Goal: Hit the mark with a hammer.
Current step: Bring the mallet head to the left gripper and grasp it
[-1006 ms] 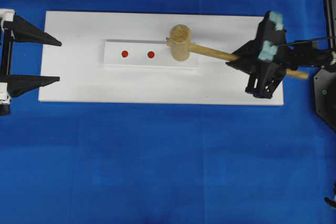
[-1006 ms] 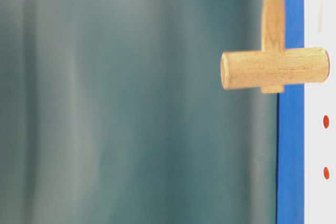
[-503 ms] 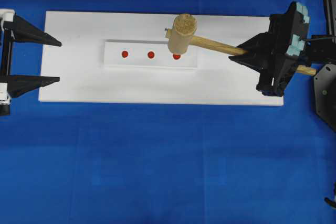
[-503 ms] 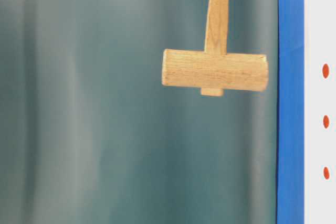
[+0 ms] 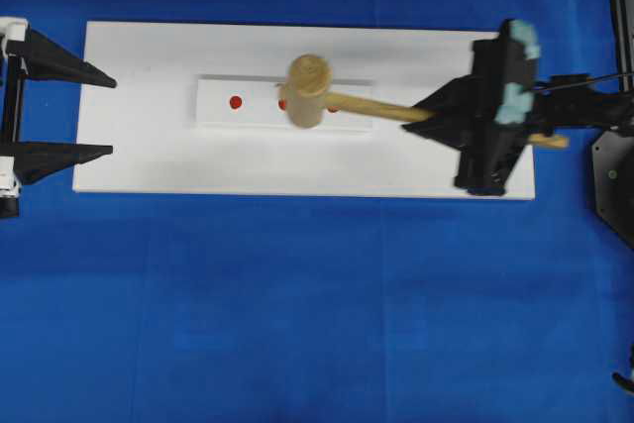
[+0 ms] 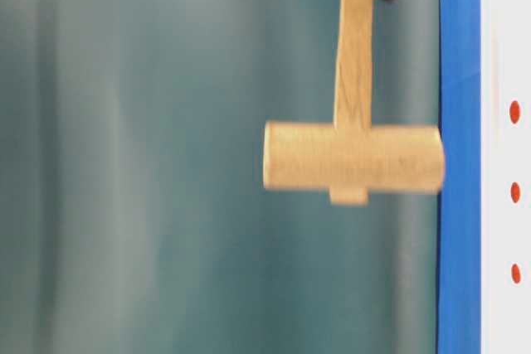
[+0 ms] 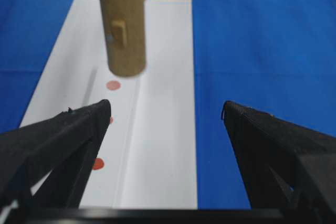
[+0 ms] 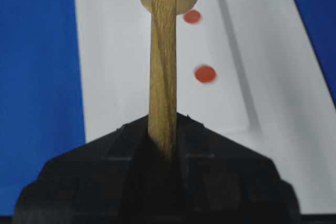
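Observation:
My right gripper (image 5: 428,116) is shut on the slim handle of the wooden hammer (image 5: 307,91), as the right wrist view shows (image 8: 164,121). The hammer's head (image 6: 353,157) hangs in the air, well above the mark (image 6: 515,192) and clear of the white block (image 5: 218,114). From overhead the head covers most of the mark (image 5: 281,104). In the right wrist view the mark (image 8: 192,17) lies just right of the handle. My left gripper (image 5: 112,116) stands open at the board's left end, nothing between its fingers (image 7: 79,129).
The block rests on a white board (image 5: 149,156) on a blue cloth. Two outer red dots (image 5: 236,102) (image 8: 205,73) flank the mark. A black mount (image 5: 614,175) stands at the right edge.
The hammer head rose off the block's right end and swung left to over the middle dot. The right gripper moved with it. The left gripper has not moved.

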Available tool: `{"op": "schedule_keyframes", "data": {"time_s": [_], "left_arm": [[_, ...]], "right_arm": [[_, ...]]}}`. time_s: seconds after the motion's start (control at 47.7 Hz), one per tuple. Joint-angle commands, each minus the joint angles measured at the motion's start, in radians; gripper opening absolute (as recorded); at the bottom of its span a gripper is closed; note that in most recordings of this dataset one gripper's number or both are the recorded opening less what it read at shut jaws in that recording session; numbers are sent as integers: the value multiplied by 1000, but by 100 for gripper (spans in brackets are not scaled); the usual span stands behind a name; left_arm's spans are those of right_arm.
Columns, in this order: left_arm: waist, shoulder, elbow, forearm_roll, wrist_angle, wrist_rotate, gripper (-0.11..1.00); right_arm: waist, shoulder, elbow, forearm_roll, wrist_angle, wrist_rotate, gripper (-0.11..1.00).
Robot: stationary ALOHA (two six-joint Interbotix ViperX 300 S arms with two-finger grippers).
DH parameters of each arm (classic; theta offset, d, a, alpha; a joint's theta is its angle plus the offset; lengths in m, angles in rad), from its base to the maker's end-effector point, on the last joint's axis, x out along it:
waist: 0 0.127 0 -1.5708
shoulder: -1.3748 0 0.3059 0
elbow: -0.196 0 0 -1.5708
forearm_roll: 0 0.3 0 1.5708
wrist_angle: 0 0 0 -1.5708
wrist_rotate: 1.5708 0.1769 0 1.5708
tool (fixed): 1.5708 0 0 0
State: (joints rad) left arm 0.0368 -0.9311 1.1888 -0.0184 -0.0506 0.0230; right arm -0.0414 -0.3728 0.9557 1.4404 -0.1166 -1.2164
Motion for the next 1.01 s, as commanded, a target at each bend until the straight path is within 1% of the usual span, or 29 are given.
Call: {"op": "schedule_keyframes", "data": {"time_s": [0.0,0.251,0.356,0.482,0.566,0.775,0.88,0.985], "left_arm": [[2,2,-8,0,-5,0,91],[2,2,-9,0,-5,0,91],[2,0,-8,0,-5,0,91],[2,0,-8,0,-5,0,91],[2,0,-6,0,-5,0,91],[3,11,-3,0,-17,-2,91],[9,54,-3,0,-75,-3,91],[11,132,-11,0,-163,-3,91]], "right_arm": [[6,54,-83,-15,-2,-5,1],[20,201,-238,-44,6,-3,1],[26,247,-290,-58,25,-3,1],[29,278,-330,-69,34,-3,1],[29,288,-344,-75,34,-3,1],[29,288,-341,-78,34,-3,1],[29,288,-342,-78,34,-5,1],[29,288,-342,-80,31,-5,1]]}}
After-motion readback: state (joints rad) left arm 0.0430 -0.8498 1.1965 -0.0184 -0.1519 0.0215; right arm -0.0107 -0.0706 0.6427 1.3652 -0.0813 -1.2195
